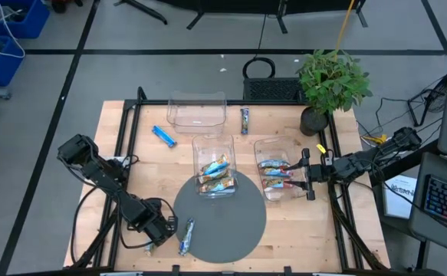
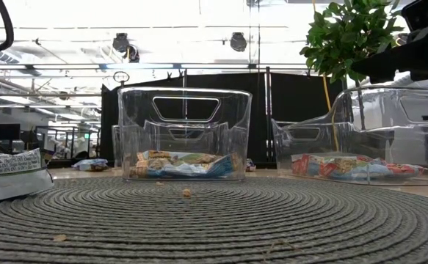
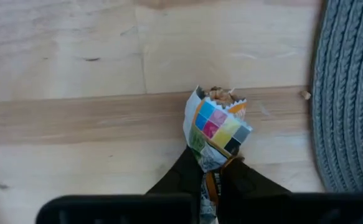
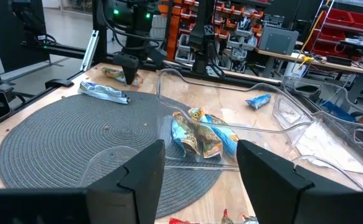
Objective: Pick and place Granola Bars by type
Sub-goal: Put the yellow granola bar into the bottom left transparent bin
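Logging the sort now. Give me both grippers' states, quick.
Left gripper: shut on a torn-open granola bar at the table's front left.
Right gripper: open, empty, over the right bin.

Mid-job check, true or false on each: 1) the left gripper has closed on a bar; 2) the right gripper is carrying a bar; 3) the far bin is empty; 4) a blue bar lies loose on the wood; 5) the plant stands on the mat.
1. The left gripper has closed on a bar. True: its fingers pinch the wrapper end, on the wood beside the mat.
2. The right gripper is carrying a bar. False: it stands open and empty at the right bin.
3. The far bin is empty. True.
4. A blue bar lies loose on the wood. True.
5. The plant stands on the mat. False: it stands at the table's far right corner.
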Controlling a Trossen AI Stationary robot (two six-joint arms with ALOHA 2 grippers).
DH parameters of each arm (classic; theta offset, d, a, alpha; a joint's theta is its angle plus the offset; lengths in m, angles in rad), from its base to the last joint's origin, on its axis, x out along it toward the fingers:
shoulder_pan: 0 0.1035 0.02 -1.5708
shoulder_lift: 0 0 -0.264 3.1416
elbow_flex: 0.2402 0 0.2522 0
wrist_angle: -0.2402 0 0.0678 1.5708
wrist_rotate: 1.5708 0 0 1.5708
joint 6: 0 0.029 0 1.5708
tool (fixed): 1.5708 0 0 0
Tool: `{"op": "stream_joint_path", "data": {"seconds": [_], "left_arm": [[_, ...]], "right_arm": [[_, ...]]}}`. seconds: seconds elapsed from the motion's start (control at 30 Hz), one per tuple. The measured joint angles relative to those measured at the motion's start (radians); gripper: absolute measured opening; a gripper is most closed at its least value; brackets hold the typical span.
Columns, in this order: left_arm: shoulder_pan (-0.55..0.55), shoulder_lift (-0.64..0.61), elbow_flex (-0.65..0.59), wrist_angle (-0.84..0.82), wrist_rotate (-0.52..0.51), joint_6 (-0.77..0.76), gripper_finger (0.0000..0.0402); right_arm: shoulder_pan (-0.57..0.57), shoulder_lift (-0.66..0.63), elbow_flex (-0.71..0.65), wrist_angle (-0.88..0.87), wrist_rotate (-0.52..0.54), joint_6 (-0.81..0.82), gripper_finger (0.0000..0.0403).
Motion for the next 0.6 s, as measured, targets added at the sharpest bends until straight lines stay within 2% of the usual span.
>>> {"op": "stream_joint_path", "data": {"seconds": [0.1,0.27,0.6], "left_arm": [[0.004,0.001,0.019,-0.017,-0.027,0.03,0.0013],[0.009,0.004,0.085,-0.098,-0.218,0.075,0.001],[0.018,0.002,0.243,-0.244,-0.414,0.224,0.0009]], "right_arm": [[0.0,0.0,0.0,0.0,0.0,0.0,0.0192],[0.0,0.0,0.0,0.0,0.0,0.0,0.0192],[0.0,0.0,0.001,0.0,0.0,0.0,0.0192]]}}
